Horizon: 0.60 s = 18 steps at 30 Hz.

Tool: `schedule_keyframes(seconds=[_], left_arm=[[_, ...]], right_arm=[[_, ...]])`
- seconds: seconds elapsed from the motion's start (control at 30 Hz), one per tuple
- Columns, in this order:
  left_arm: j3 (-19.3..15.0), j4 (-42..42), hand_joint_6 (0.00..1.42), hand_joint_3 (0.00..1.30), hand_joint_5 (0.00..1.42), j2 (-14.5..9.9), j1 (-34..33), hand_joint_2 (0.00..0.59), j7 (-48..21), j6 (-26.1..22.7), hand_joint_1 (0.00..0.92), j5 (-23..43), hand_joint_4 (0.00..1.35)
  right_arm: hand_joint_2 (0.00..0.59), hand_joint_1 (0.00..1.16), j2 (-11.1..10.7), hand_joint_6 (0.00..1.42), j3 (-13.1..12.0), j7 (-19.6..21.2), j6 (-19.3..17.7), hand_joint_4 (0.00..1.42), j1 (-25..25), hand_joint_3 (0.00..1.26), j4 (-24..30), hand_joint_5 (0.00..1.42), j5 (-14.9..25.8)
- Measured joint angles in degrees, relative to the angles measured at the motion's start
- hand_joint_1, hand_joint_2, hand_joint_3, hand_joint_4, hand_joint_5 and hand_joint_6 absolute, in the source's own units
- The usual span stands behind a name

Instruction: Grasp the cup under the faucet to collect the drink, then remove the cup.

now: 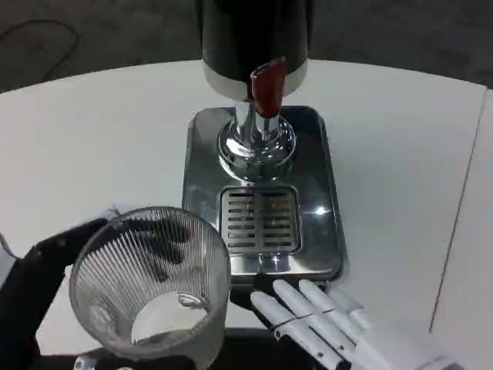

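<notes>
A clear ribbed cup [152,281] stands out at the lower left, held by my left hand [46,266], whose dark fingers show through the glass on its far side. It sits left of the drip grille [259,219], not under the faucet. The drink dispenser [256,38] stands at the top centre with a red tap lever [268,85] and a chrome spout [256,142] over a steel base [262,185]. My right hand [323,324] lies at the front edge of the base, fingers stretched out and holding nothing.
The white round table [400,154] spreads around the dispenser. A seam or edge runs down the right side [461,208]. Dark floor shows beyond the table's far rim.
</notes>
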<state>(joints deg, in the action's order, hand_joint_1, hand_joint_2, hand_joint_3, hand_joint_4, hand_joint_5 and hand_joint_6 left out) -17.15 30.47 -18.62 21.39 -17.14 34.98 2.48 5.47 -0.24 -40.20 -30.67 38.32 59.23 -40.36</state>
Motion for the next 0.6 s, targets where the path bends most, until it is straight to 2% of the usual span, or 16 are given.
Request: schedule_keyframes(seconds=[0.6], left_arm=[[-0.09,0.03,0.52,0.7,0.79,0.07,0.36,0.042,0.0,0.01,0.752,-0.02,0.75]], right_arm=[[0.435,0.58,0.0,0.0,0.05,0.36,-0.12,0.0,0.34,0.06,0.0,0.0,0.14]])
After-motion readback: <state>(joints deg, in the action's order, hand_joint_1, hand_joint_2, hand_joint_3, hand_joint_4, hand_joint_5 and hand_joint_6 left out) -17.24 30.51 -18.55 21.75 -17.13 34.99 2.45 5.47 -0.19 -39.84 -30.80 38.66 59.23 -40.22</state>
